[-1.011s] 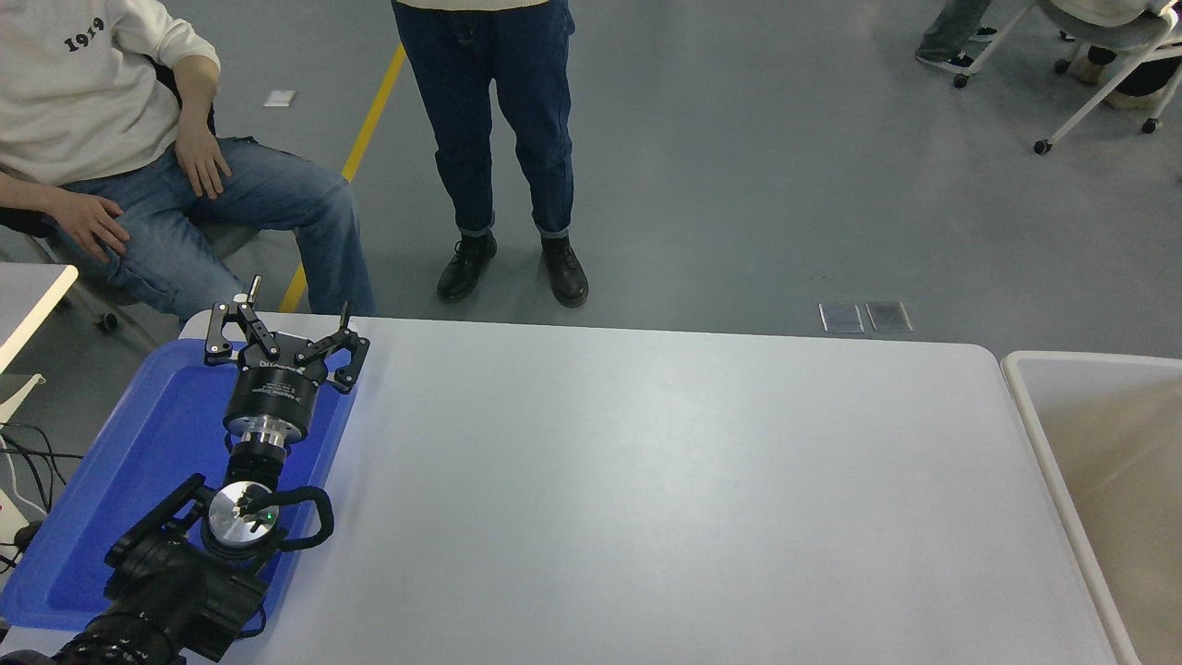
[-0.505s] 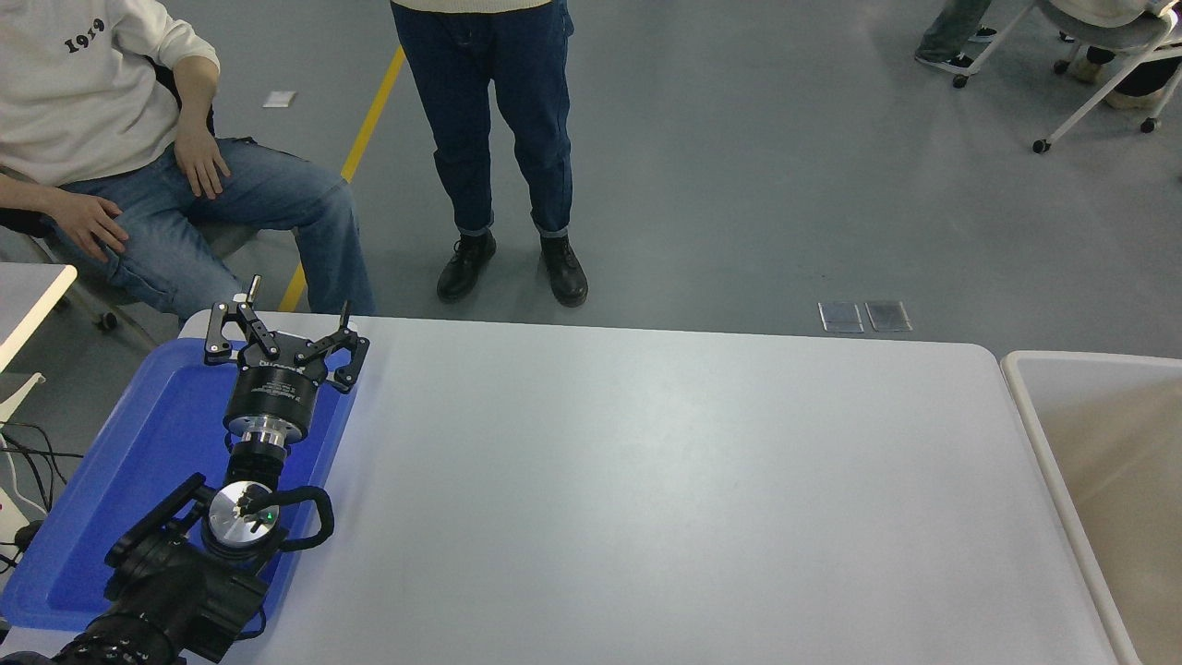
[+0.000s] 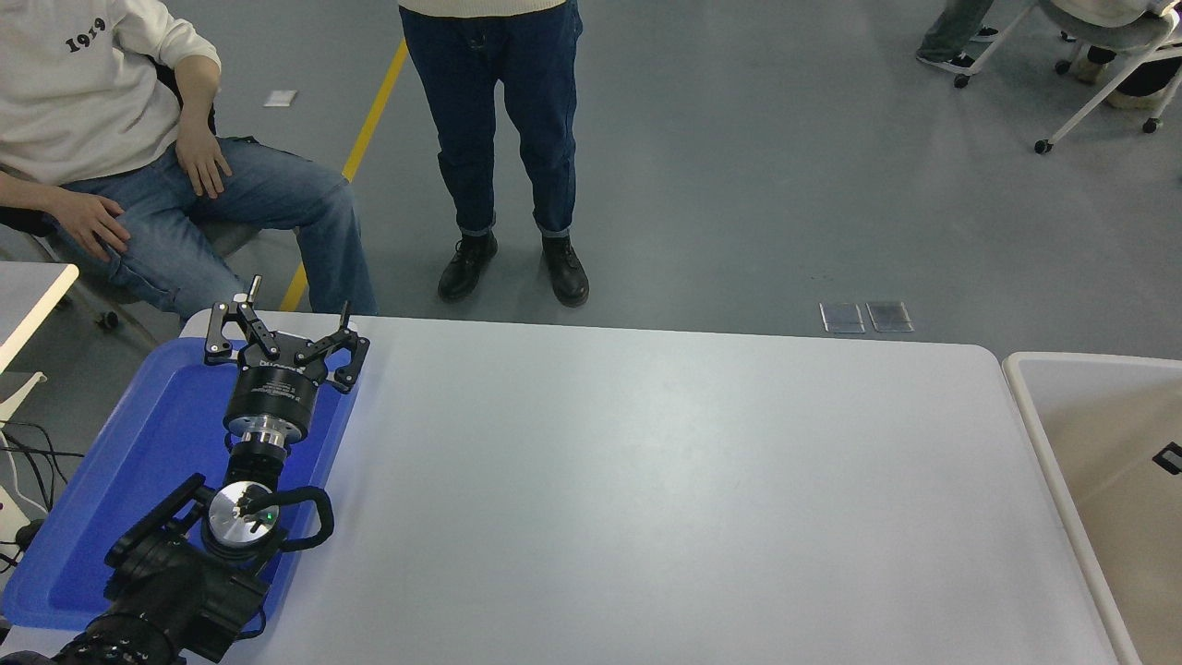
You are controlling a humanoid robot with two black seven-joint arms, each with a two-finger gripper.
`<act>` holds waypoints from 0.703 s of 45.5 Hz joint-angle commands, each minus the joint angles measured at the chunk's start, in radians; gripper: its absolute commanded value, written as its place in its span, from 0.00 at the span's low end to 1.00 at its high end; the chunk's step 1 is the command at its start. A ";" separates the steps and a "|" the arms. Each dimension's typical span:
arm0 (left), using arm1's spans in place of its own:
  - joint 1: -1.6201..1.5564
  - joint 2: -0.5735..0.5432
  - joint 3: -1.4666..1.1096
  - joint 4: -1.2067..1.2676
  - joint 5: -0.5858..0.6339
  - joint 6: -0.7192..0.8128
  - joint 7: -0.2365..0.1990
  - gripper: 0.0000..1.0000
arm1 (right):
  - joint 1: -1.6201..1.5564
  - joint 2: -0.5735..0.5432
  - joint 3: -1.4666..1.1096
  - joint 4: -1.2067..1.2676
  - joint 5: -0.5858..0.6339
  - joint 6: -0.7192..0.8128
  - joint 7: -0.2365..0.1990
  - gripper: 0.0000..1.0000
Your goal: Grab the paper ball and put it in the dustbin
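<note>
The paper ball is out of view; nothing lies on the white table. The dustbin, cream-beige with a thick white rim, stands off the table's right end and is cut by the picture's edge. A small black part of my right gripper pokes in at the right edge, over the dustbin's inside. Too little of it shows to tell its state. My left gripper is parked at the lower left over the blue tray, open and holding nothing.
A shallow blue tray lies at the table's left end under my left arm. One person sits at the far left and another stands beyond the far edge. Cables hang at the left.
A black piece of the right gripper has come into view at the right edge over the dustbin. The standing person shifted slightly. The left arm has not moved.
</note>
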 commanded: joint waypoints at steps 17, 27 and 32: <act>0.000 0.000 0.000 0.000 0.000 0.000 0.000 1.00 | -0.009 0.005 0.003 0.020 0.007 -0.084 0.007 0.99; 0.000 0.000 0.000 0.000 0.000 0.000 0.000 1.00 | -0.001 -0.006 0.021 0.034 0.009 -0.079 0.007 1.00; 0.000 0.000 0.000 0.000 0.000 -0.001 0.000 1.00 | 0.005 -0.030 0.027 0.069 0.009 -0.079 0.007 1.00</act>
